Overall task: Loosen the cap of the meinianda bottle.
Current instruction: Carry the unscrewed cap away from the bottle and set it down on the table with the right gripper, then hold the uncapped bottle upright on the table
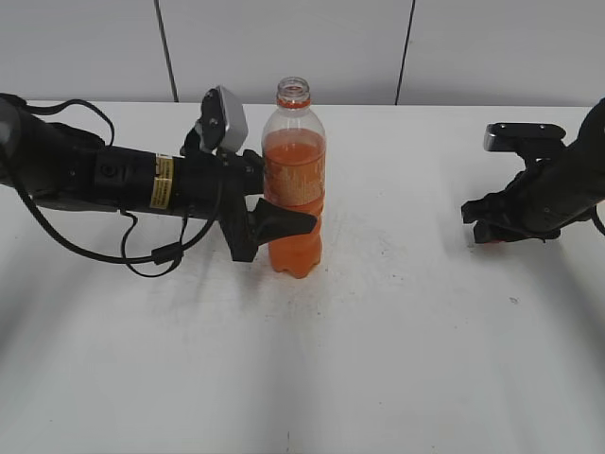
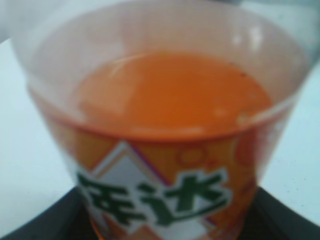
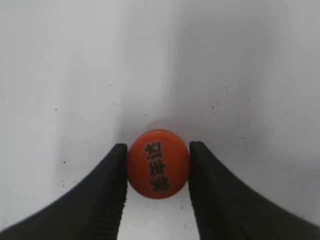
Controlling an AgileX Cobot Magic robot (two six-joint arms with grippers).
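Right gripper [image 3: 158, 172]: jaws closed against the two flanks of the cap [image 3: 158, 170], orange disc with printed characters facing the wrist camera, pinched across its diameter just above the white table [image 3: 160, 60]. In the exterior view, same gripper [image 1: 492, 225] at about 3 o'clock from the bottle and well apart from it, a trace of orange low between the black fingers [image 1: 484, 210].

Left gripper [image 1: 274, 222]: jaws clamped just below the label band of the meinianda bottle [image 1: 294, 184], one finger wrapping the near side, wrist approaching from 9 o'clock. In the left wrist view, bottle [image 2: 165, 135] filling the frame, liquid surface just above the label, black finger edges at 5 and 7 o'clock.

Bottle upright near table centre, neck open, threaded mouth bare at 12 o'clock; cap therefore fully off, beyond mere loosening.

Handling, judged: bottle filled to about the shoulder, hence moderately heavy and bottom-weighted, yet tall and tippable; thin clear wall likely to dent under squeeze, smooth label prone to slip. Best hold at the label band or ribbed waist, as here. With the mouth open, any hard squeeze or tilt risks spilling. Cap light, rigid, small; ridged rim the proper gripping surface, opposite flanks between the pads.
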